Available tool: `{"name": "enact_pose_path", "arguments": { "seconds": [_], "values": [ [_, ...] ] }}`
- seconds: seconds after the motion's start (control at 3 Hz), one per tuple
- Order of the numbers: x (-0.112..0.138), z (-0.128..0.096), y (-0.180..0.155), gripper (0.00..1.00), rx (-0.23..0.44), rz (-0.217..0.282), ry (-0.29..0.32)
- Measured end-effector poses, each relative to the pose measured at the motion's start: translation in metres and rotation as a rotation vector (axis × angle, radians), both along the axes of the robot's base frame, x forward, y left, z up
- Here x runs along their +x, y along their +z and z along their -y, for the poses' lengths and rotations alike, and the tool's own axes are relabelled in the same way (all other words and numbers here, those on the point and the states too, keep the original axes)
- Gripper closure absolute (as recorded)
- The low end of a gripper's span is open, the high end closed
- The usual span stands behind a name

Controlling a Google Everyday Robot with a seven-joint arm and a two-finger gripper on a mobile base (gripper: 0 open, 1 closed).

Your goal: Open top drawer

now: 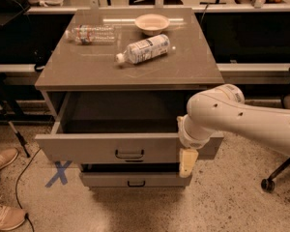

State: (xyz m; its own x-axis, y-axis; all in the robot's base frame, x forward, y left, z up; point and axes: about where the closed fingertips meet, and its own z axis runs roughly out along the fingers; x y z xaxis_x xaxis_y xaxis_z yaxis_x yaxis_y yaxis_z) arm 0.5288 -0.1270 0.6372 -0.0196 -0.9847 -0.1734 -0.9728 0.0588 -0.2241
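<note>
The top drawer (96, 148) of the grey-beige cabinet stands pulled out, showing its deep grey interior (121, 115). Its small black bar handle (129, 154) sits at the centre of the front. My gripper (186, 162) hangs down in front of the right part of the drawer front, right of the handle and apart from it. Only one cream fingertip (185, 164) shows below the white wrist.
A lower drawer front (135, 180) with a black handle is slightly out below. On the cabinet top lie a white-labelled bottle (144, 48), a clear bottle (91, 34) and a bowl (152, 22). Shoes (2, 159) and a blue floor X (59, 173) are at left; a chair base (275, 175) at right.
</note>
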Motion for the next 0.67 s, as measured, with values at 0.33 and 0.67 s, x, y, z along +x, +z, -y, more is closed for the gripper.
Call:
{"name": "enact_pose_path", "arguments": {
  "seconds": [0.33,0.67],
  "values": [
    [-0.013,0.003,-0.002,0.0,-0.017,-0.042,0.009],
    [-0.026,0.015,-0.002,0.0,-0.005,-0.086,-0.006]
  ]
}}
